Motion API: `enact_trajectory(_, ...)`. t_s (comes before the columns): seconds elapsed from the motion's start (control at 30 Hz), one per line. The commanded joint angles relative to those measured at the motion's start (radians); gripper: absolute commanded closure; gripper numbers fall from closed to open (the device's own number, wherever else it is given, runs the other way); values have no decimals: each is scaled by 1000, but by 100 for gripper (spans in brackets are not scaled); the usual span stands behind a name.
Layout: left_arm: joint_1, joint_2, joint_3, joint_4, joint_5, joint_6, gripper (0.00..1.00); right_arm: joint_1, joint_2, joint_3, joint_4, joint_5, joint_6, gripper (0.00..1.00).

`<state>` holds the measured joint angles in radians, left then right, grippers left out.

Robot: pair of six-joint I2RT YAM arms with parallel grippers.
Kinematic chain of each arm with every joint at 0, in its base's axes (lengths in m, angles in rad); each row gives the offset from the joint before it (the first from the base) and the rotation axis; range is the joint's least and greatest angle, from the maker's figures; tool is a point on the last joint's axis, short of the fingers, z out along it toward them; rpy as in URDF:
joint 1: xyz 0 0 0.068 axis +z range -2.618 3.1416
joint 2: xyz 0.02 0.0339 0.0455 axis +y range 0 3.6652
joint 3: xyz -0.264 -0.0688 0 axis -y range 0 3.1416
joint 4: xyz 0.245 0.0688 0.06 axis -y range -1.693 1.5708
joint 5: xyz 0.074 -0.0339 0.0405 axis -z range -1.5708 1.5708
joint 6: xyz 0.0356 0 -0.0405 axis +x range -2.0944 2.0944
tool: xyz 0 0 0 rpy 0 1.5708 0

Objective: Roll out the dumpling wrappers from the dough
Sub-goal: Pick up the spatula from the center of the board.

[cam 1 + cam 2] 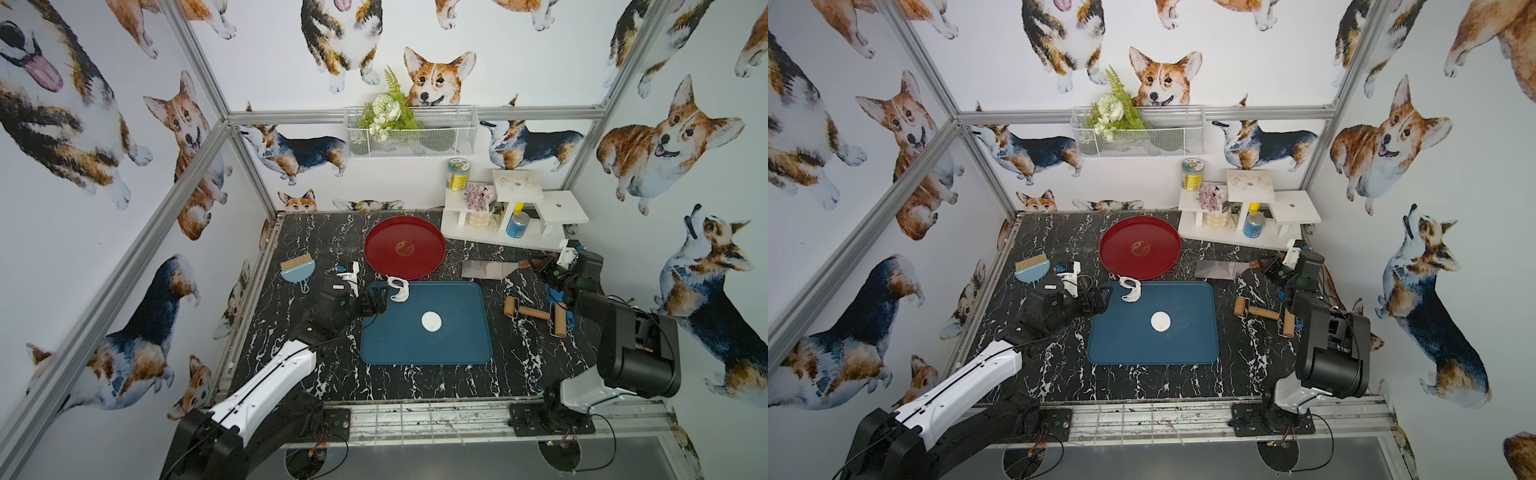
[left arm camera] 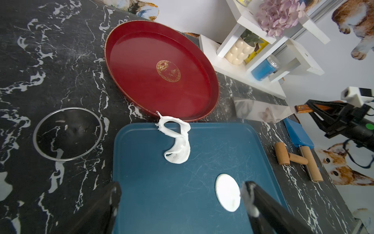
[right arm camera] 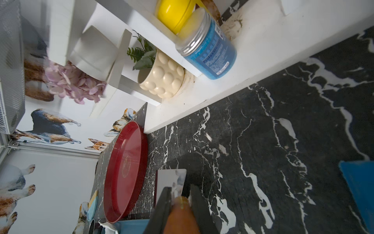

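Observation:
On the blue tray (image 1: 453,345) lies one dumpling wrapper (image 1: 431,321) (image 2: 227,192), a small round white disc. A ragged white scrap of leftover dough (image 1: 400,289) (image 2: 177,141) with a hole sits at the tray's far left corner. My left gripper (image 1: 383,300) (image 2: 182,194) hangs open over that corner, nothing between its fingers. White dough sticks to one of the fingertips (image 2: 248,199). My right gripper (image 1: 536,266) (image 3: 180,190) is shut on the brown wooden handle (image 3: 180,216) of a metal scraper (image 1: 484,269), right of the tray.
A red round plate (image 1: 405,247) stands behind the tray. A metal ring cutter (image 2: 67,133) lies left of the tray. Wooden rollers (image 1: 525,312) lie to its right. A brush is far left, a white shelf (image 1: 515,216) at the back right.

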<state>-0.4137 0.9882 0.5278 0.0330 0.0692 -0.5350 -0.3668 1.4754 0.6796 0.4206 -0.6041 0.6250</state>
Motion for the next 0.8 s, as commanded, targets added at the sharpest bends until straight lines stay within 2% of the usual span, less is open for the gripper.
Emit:
enact_trajectory(0.0, 2, -9, 4, -55, -53, -15, 0, 1, -80, -5, -19, 10, 31, 100)
enact_trajectory(0.27, 3, -34, -13, -128, -70, -53, 0, 41, -319, -22, -147, -11, 63, 100)
enact_trajectory(0.47, 3, -33, -37, -168, -53, -80, 0, 184, -457, 24, -389, 30, -27, 100)
enact_trajectory(0.77, 2, 33, -36, -213, 15, -76, 0, 280, -551, 100, -752, 144, -167, 100)
